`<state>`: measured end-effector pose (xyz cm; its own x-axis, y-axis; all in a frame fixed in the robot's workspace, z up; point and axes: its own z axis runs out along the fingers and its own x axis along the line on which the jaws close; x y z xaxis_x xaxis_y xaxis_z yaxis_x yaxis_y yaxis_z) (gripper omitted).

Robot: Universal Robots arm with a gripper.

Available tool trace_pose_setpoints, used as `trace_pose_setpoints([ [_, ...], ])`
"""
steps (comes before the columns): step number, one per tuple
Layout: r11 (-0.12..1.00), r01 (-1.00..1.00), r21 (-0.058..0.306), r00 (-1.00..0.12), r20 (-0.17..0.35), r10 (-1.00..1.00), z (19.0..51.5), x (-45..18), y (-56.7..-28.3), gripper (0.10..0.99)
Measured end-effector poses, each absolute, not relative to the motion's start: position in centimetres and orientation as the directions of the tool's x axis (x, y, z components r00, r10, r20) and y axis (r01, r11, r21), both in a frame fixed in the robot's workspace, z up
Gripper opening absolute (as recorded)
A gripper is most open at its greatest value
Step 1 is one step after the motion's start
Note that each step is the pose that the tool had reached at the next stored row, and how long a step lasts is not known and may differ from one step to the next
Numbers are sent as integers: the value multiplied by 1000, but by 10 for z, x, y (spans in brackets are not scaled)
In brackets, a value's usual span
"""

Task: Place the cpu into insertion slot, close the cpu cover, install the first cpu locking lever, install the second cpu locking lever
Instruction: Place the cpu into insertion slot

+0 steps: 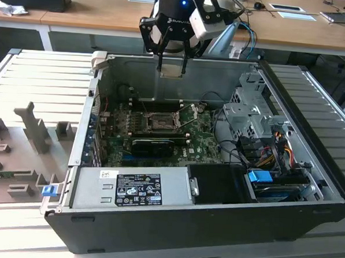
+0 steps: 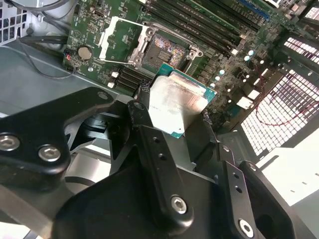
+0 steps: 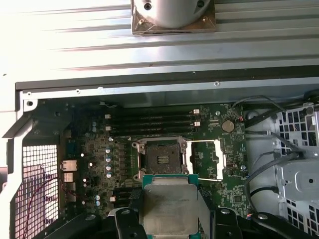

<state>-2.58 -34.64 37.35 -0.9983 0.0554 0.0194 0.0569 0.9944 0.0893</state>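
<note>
Now the gripper (image 1: 172, 65) is clenching the cpu (image 3: 169, 209) at the case's (image 1: 155, 232) far side, apparently well above the slot (image 3: 160, 159); the cover (image 3: 209, 160) is lying open.

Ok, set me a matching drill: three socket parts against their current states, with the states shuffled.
1. small flat silvery-grey square cpu
2. square dark insertion slot with silvery metal rim
3. thin silvery metal-frame cpu cover

A. flipped open beside the slot
B. gripped in the end effector
C. empty and uncovered

Pairs: 1-B, 2-C, 3-A
</note>
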Motion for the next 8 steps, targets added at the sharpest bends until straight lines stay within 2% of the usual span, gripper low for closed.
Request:
trace_pose_setpoints([
  [8, 994, 66, 89, -998, 19, 65, 373, -26, -346, 529],
])
